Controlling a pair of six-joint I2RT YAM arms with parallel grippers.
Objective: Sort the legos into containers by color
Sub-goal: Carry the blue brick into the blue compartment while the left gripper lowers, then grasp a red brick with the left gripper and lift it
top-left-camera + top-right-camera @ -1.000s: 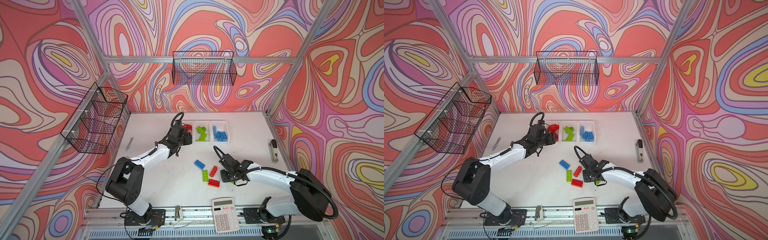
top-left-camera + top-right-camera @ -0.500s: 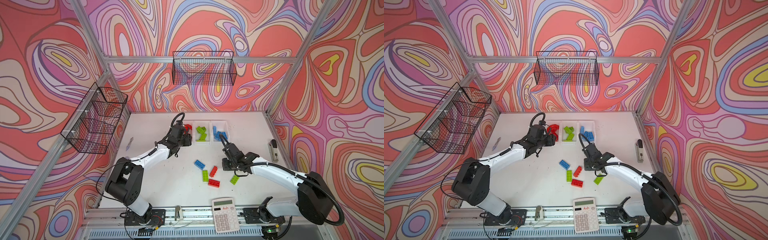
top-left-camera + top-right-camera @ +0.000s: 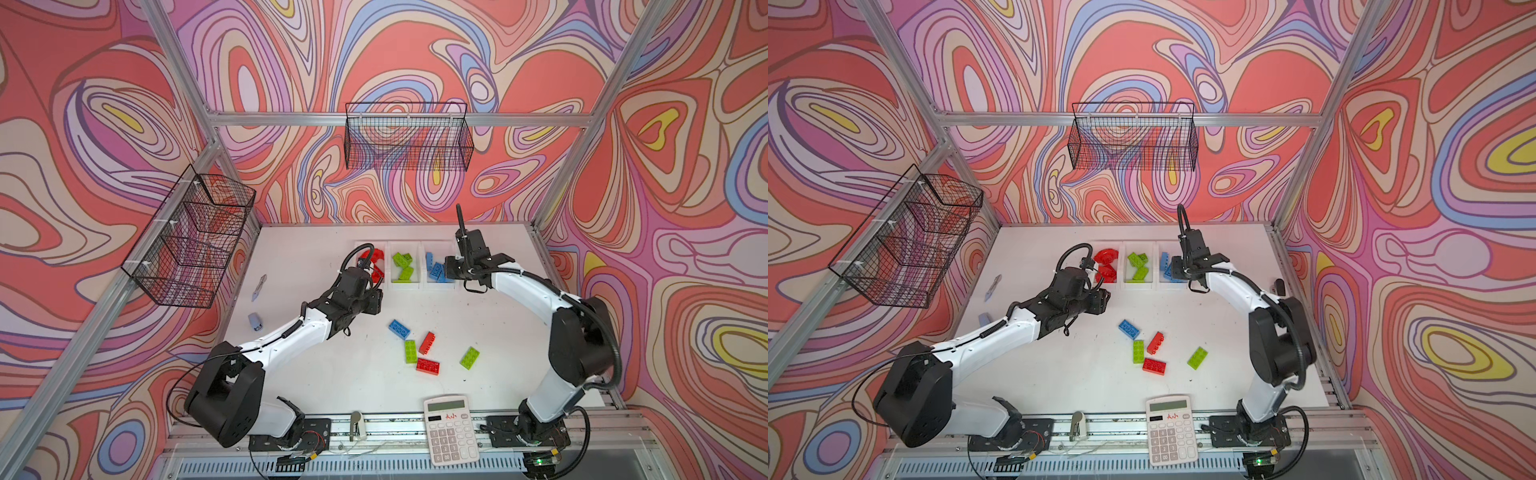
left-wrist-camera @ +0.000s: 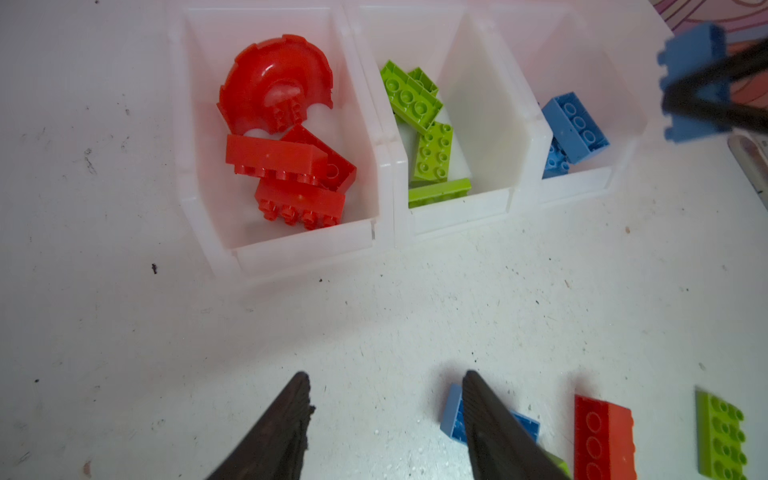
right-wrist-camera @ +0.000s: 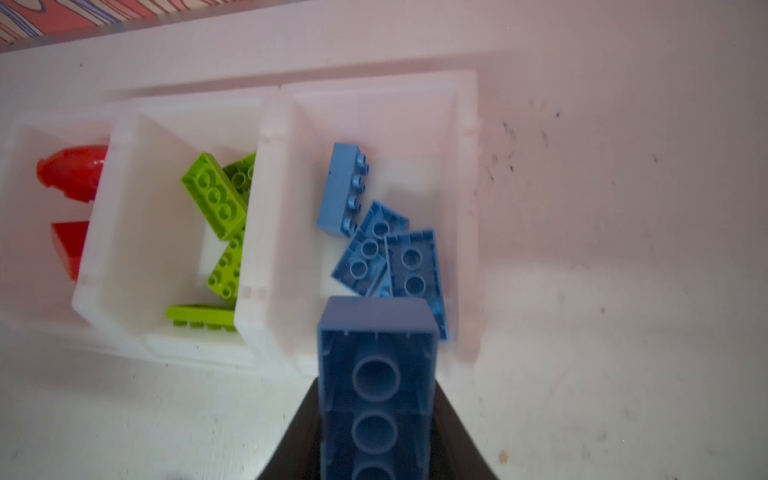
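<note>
Three joined white containers stand at the back of the table: red legos with the arch [image 4: 274,83] in the left one [image 4: 303,249], green in the middle one [image 4: 457,212], blue in the right one [image 5: 461,166]. My right gripper [image 5: 376,395] is shut on a blue brick [image 5: 376,374], hollow side facing the camera, at that bin's front wall [image 3: 440,284]. My left gripper [image 4: 386,382] is open and empty above the table in front of the red bin [image 3: 376,301]. Loose on the table lie a blue brick [image 3: 400,329], two green [image 3: 410,351] [image 3: 469,358] and two red [image 3: 427,343] [image 3: 428,365].
A calculator [image 3: 451,428] rests on the front rail. Black wire baskets hang on the back wall [image 3: 407,143] and the left wall [image 3: 191,241]. Two small grey-blue items [image 3: 255,321] [image 3: 259,286] lie at the table's left, and a dark object [image 3: 1279,286] at its right edge.
My right gripper closed on a blue brick in the loose cluster and carried it back to the blue bin. My left gripper drew back from the red bin toward the front.
</note>
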